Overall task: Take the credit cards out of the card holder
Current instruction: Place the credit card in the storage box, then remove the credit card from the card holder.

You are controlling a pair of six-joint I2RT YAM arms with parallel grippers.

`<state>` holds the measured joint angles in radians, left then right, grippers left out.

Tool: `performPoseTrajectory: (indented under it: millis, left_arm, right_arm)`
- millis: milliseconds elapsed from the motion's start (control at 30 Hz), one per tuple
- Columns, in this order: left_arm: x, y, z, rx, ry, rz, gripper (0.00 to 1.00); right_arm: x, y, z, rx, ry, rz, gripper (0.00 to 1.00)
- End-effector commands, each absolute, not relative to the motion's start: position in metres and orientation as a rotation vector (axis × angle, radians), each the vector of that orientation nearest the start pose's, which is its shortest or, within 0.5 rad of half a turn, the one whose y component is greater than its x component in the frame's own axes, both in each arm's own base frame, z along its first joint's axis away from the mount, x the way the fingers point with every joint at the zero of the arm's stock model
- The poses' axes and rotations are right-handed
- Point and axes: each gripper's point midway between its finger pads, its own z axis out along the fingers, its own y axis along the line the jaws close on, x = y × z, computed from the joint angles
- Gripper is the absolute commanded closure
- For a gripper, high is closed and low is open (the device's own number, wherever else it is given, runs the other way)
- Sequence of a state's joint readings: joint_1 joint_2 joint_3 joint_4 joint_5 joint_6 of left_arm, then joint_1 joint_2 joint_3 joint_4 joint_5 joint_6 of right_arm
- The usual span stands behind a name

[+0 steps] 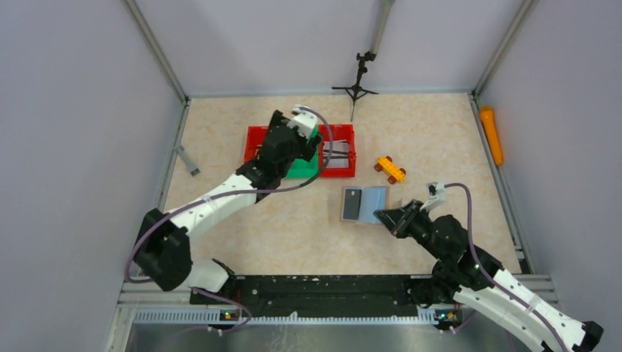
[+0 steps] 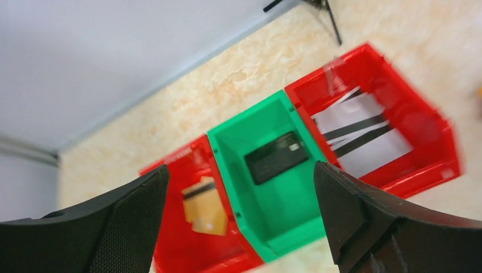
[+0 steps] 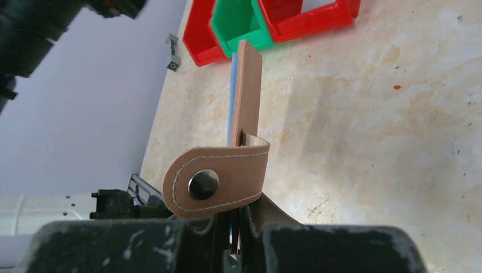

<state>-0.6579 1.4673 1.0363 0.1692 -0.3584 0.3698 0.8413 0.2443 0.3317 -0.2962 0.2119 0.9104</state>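
The card holder sits spread open near mid-table, one edge pinched in my right gripper, whose jaws are closed on the leather. A light blue lining shows edge-on inside it. Well behind, my left gripper hangs with jaws wide apart, gripping nothing, above the green bin. A black card lies in that bin. A tan-gold card lies in the left red bin, and white-grey striped cards in the right red bin.

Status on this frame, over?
Left gripper open over green bin, black card inside. Right gripper shut on holder, dark card in it. Toy car nearby, not touching.
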Motion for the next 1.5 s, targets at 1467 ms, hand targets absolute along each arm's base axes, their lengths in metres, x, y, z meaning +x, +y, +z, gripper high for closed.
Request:
performPoseTrajectory:
  millis: [1467]
  left_arm:
    - [0.220, -0.302, 0.216, 0.356, 1.597, -1.802, 0.02]
  right_arm:
    - [0.159, 0.170, 0.262, 0.249, 1.486, 1.303, 1.00]
